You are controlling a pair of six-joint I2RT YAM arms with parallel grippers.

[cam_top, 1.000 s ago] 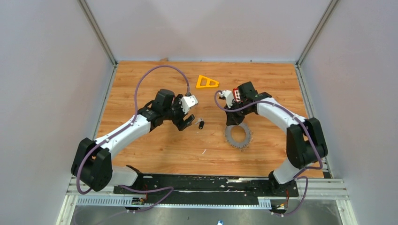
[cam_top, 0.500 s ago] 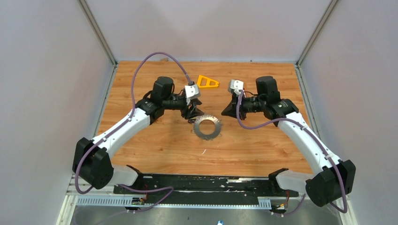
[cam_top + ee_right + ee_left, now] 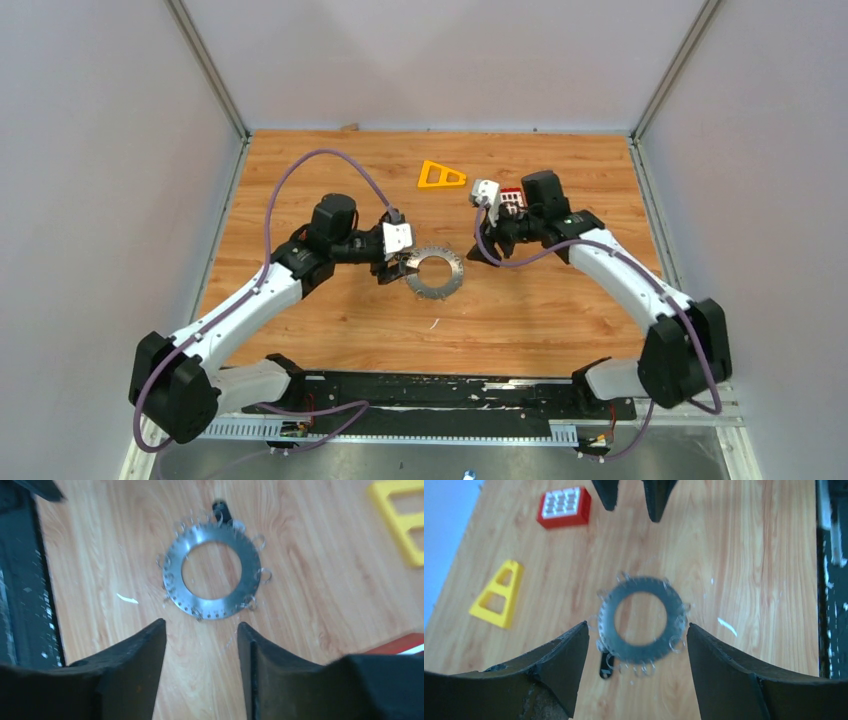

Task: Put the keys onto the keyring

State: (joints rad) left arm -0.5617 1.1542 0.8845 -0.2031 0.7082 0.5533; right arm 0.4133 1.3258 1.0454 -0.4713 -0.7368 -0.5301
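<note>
Black-fingered, the left gripper [image 3: 636,627] stands spread wide and holds nothing; its wrist view frames the grey keyring [image 3: 639,649], lying flat, between the two tips. The right gripper [image 3: 201,625] is also parted and empty, aimed at the same ring from the opposite side and a little apart from it. Small wire loops [image 3: 676,642] fringe the keyring's rim. The black-headed key [image 3: 604,666] lies against that rim on the left gripper's side; whether it is hooked on cannot be told. The left arm reaches forward, wrist level, pointing right; the right arm bends inward, pointing left. A red keypad block [image 3: 511,200] sits just beside the right wrist, with an orange triangular frame [image 3: 441,176] farther back on the wooden table [image 3: 560,310].
</note>
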